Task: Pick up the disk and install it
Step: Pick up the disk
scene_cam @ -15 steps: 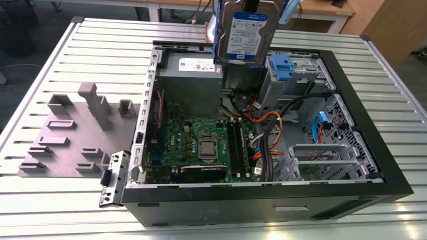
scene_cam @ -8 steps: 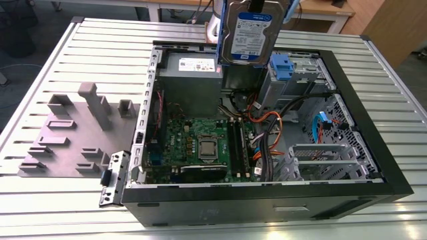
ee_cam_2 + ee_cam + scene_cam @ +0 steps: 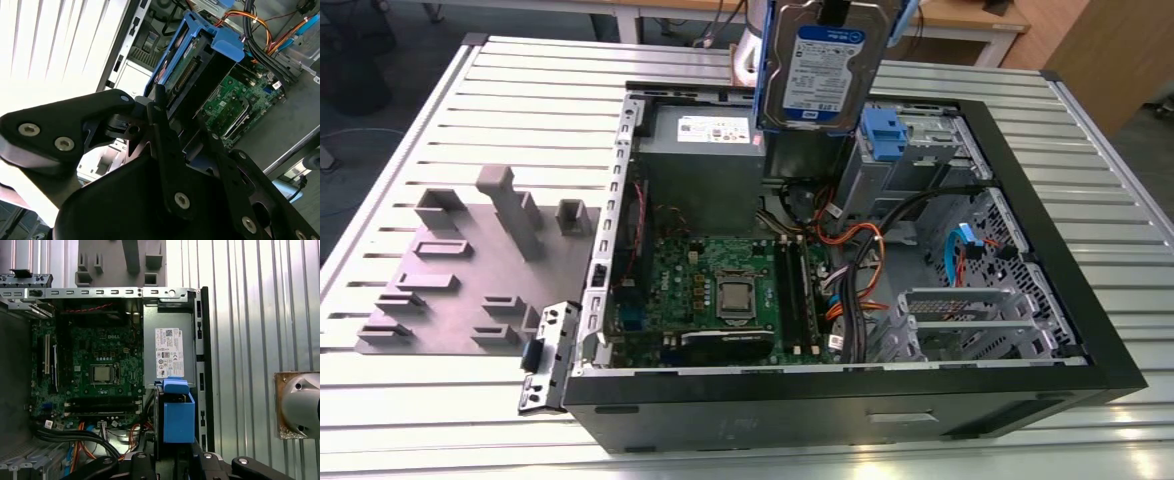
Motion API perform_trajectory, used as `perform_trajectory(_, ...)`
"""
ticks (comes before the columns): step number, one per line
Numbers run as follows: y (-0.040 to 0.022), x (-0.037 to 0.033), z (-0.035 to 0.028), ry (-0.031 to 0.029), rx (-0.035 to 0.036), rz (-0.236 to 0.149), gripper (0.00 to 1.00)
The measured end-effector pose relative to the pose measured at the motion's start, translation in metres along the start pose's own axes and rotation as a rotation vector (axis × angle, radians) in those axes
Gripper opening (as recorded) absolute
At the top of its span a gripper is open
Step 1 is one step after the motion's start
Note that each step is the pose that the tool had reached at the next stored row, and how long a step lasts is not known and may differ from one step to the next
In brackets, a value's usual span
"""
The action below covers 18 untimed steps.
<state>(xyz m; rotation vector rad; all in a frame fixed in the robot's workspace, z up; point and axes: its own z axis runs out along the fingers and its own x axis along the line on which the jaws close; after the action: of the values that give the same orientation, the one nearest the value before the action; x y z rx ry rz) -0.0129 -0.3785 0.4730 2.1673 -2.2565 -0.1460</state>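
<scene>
Black claw (image 3: pixel 180 130) linkages sat closest to us in both wrist views, with the fingers (image 3: pixel 162 120) pinched narrow on one disk (image 3: pixel 814 65). It hung upright in the air above the one open computer case (image 3: pixel 854 410). Beneath the claw we counted one grey power-supply box (image 3: pixel 700 140), set in the case's corner, and one motherboard (image 3: pixel 720 290) farther along the case floor. Open air separated the disk's lower edge from the box. Beyond the case wall, one grey fixture plate (image 3: pixel 454 270) rested on the slatted bench (image 3: pixel 1094 150).
</scene>
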Motion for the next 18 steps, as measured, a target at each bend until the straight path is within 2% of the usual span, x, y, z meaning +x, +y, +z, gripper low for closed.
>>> perform_trajectory(7, -0.0002, 0.0066, -0.0004, 0.0, 0.0, 0.0, 0.35)
perform_trajectory(18, -0.0007, 0.0205, -0.0011, 0.0, 0.0, 0.0, 0.35)
